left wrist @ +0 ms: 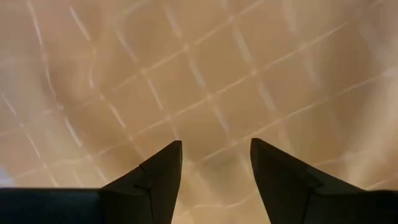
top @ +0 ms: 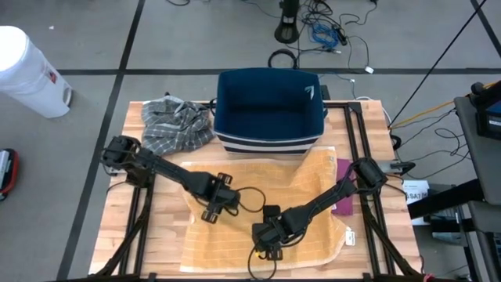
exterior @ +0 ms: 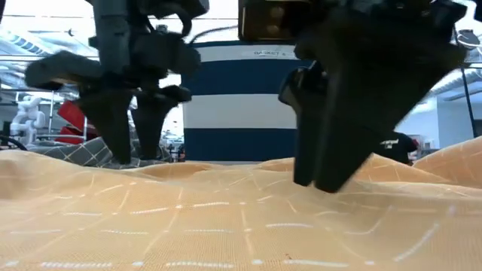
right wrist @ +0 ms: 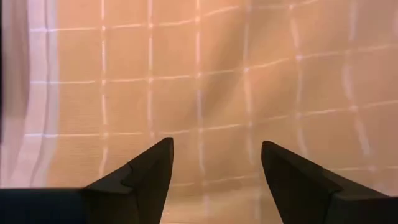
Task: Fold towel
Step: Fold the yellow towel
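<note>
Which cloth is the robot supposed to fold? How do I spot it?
Find the big blue basket at the table's far side. Spread out flat in front of it, under both arms, lies the yellow towel with thin pale grid lines. The other cloth is grey plaid and crumpled beside the basket.

I see the towel (top: 235, 207) spread across the near half of the wooden table, just in front of the blue basket. It is tan-orange cloth with a thin pale grid of lines, clear in both wrist views (left wrist: 205, 81) (right wrist: 205, 93). It lies mostly flat and open but rumpled, its outline uneven, with one corner reaching up toward the basket's right side. From table height (exterior: 226, 218) I see its surface rise in soft waves.
</note>
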